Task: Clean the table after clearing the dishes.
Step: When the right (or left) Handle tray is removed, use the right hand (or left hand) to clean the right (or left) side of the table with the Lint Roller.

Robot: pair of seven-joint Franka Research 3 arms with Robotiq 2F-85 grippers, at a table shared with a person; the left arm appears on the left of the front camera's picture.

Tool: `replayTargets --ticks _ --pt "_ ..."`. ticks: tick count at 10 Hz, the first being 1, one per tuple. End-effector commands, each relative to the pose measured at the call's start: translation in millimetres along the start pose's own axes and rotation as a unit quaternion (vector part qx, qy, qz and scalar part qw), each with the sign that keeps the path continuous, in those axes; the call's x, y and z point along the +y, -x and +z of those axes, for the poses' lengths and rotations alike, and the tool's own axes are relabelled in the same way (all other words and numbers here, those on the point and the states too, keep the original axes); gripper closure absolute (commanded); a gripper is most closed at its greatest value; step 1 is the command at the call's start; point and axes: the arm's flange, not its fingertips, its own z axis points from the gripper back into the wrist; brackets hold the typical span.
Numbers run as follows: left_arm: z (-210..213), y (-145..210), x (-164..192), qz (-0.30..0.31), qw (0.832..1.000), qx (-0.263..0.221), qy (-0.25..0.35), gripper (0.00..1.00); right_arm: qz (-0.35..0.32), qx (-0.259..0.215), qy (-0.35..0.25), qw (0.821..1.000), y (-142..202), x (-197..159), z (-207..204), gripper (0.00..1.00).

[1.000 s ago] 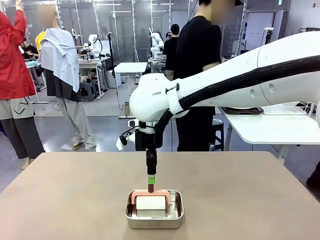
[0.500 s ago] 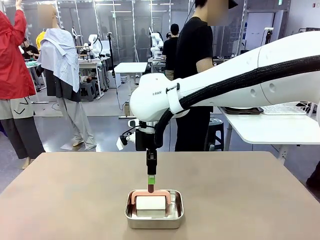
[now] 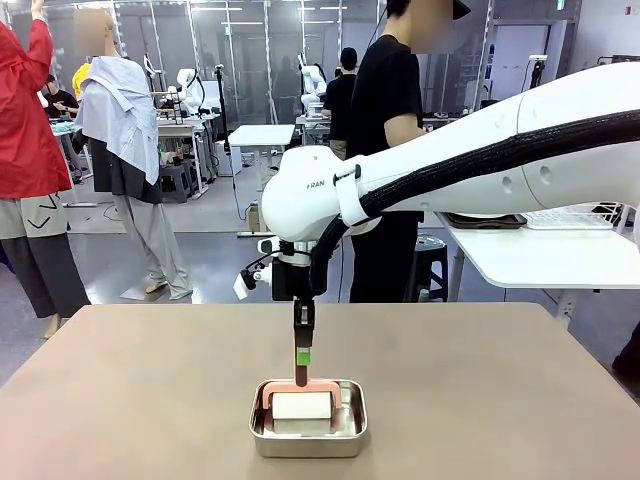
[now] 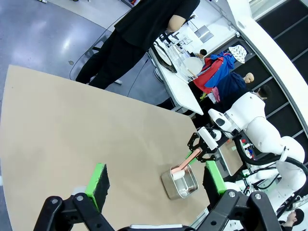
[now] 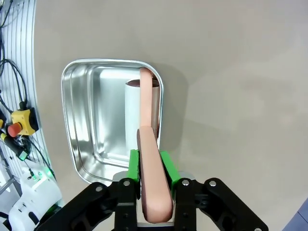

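Note:
My right gripper [image 3: 302, 357] [image 5: 148, 163] is shut on the pink-brown handle of a cleaning tool [image 5: 147, 110]. The tool's white block [image 3: 302, 405] rests inside a small square steel pan [image 3: 262, 440] at the front middle of the beige table [image 3: 130, 400]. The handle stands nearly upright above the pan. In the left wrist view my left gripper [image 4: 156, 177] hangs open high over the table, holding nothing, well away from the pan [image 4: 185, 186]. A round white plate [image 4: 192, 66] shows on the white side table.
A person in black [image 3: 390, 150] stands at the table's far edge. A white side table [image 3: 540, 255] with a wire rack [image 3: 585, 215] and a dark tray [image 3: 485, 221] stands at the back right. Bare beige tabletop surrounds the pan.
My right arm has stayed at about the same height, now shut on the tool's handle. The person in black has shifted a little to the left.

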Motion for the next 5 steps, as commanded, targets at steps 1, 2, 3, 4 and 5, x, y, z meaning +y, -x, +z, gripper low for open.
replayTargets --ticks 1,2,3,4,5 --pt "2.8 -1.1 -0.2 0.000 1.000 0.000 0.004 0.00 -0.012 -0.013 0.005 1.000 0.9 10.9 8.0 1.00" --pt "2.8 -1.1 -0.2 0.000 1.000 0.000 0.004 0.00 -0.018 -0.013 0.007 1.000 2.6 13.2 13.3 1.00" --pt "2.8 -1.1 -0.2 0.000 1.000 0.000 0.004 0.00 -0.043 -0.010 0.005 0.999 7.3 15.3 22.9 0.97" --pt "2.8 -1.1 -0.2 0.000 1.000 0.000 0.004 0.00 -0.114 -0.013 -0.007 0.993 18.8 18.8 41.3 0.96" --pt "2.8 -1.1 -0.2 0.000 1.000 0.000 0.004 0.00 -0.185 -0.037 0.000 0.982 44.8 31.8 74.3 0.96"
